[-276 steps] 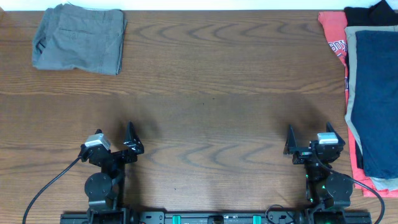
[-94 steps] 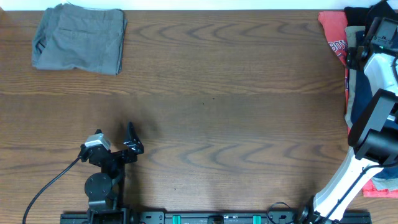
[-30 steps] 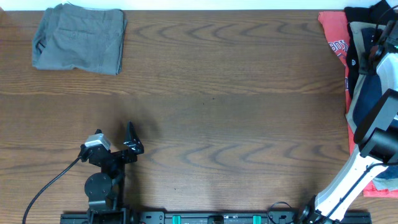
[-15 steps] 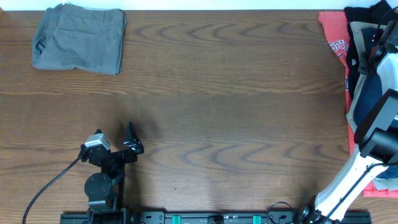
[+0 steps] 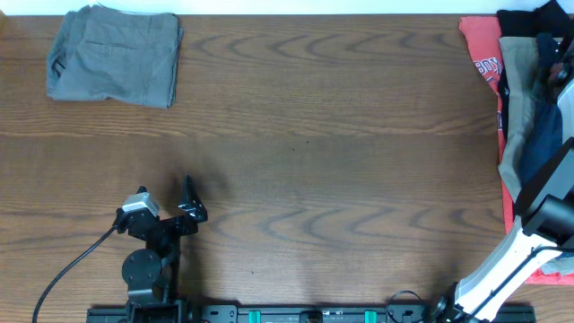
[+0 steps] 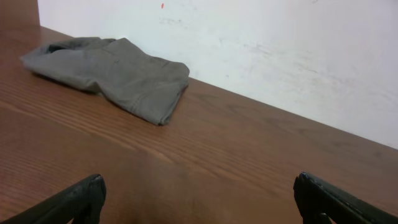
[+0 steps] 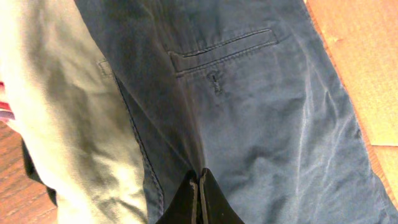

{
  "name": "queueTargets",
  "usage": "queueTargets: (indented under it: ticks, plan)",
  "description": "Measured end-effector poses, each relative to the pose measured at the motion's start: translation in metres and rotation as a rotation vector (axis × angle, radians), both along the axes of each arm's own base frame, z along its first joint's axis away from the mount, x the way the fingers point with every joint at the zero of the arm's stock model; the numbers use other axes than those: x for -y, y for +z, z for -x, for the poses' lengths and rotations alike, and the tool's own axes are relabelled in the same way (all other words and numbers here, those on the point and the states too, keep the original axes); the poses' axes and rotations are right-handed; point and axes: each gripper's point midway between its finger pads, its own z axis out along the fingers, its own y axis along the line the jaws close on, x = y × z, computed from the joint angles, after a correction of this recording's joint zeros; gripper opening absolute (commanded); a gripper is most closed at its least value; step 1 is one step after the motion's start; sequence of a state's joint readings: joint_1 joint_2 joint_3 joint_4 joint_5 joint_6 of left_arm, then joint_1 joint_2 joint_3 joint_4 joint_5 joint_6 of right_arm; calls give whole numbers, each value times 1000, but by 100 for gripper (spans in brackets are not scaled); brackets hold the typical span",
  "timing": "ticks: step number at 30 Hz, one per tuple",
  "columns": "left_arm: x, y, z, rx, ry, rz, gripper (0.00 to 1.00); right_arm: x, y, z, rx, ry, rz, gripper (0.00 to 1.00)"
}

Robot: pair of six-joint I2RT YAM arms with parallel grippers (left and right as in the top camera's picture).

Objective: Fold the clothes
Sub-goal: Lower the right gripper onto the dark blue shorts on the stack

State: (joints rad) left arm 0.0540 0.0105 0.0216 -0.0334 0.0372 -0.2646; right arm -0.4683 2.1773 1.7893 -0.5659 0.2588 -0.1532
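One pair, the grey shorts, lies folded at the worktop's eleven o'clock corner; the rest sit in a heap at three o'clock. Right fingers are pinched onto the navy shorts atop it; left fingers gape empty at seven o'clock.

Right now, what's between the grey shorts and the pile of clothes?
Nothing. The overhead view shows only bare wooden table between the grey shorts and the pile of clothes.

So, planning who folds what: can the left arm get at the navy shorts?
Probably not: the left gripper sits open at the near left, while the navy shorts lie at the far right edge, pinched by the right gripper.
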Motion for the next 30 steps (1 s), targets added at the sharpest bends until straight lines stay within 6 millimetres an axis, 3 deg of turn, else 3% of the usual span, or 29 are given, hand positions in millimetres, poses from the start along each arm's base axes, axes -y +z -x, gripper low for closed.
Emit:
queueTargets:
  ticks: [3, 5, 9, 14, 17, 20, 22, 30]
  plan:
    - [0, 0, 0, 0, 0, 0, 98, 0, 0, 0, -2, 0, -1, 3]
    - [0, 0, 0, 0, 0, 0, 98, -1, -1, 1, -2, -3, -3, 11]
    - [0, 0, 0, 0, 0, 0, 98, -2, -2, 2, -7, -4, -14, 1]
    - [0, 0, 0, 0, 0, 0, 98, -10, -5, -2, 9, 22, -56, 1]
    - [0, 0, 0, 0, 0, 0, 98, -14, -5, -4, 19, 36, -77, 7]
    - [0, 0, 0, 0, 0, 0, 98, -16, -6, -5, 26, 39, -89, 27]
    - [0, 0, 0, 0, 0, 0, 98, -16, -6, -6, 27, 45, -92, 32]
    - [0, 0, 0, 0, 0, 0, 98, -17, -21, -8, 10, 50, -106, 39]
